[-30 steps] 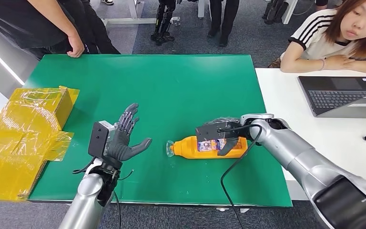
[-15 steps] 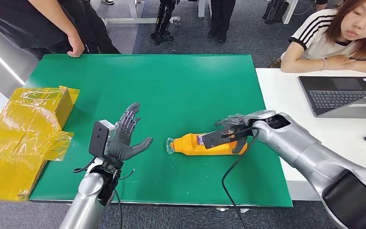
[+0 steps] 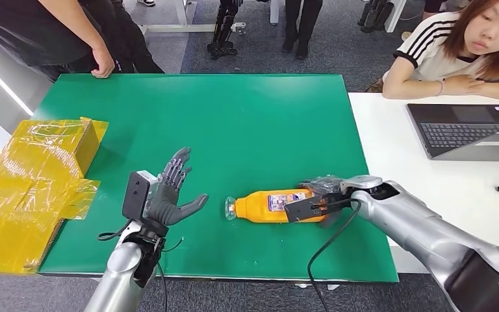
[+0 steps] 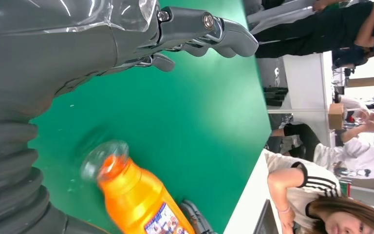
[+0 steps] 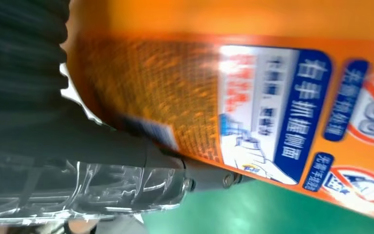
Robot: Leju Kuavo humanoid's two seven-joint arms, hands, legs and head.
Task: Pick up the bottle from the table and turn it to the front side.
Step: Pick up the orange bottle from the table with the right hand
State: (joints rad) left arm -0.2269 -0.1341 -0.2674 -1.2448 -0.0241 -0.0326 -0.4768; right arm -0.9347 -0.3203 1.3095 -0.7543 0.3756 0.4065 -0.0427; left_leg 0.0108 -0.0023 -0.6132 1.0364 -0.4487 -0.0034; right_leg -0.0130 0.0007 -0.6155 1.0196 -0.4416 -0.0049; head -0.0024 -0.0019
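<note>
This is looking like a robotics lab or test room set in an office-type space. A green mat (image 3: 234,110) is covering the counter, and a white desk (image 3: 390,130) is standing beside it, carrying an open laptop (image 3: 468,130). A seated person (image 3: 461,52) is leaning on that desk, watching, while others are standing around on grey carpet (image 3: 338,39). What may be another robot's dark legs (image 3: 224,26) are standing beyond the counter. A box wrapped in yellow tape (image 3: 32,175) is sitting at one side

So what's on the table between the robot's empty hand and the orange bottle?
Nothing: in the head view, just bare green table separates the left hand from the orange bottle.
</note>
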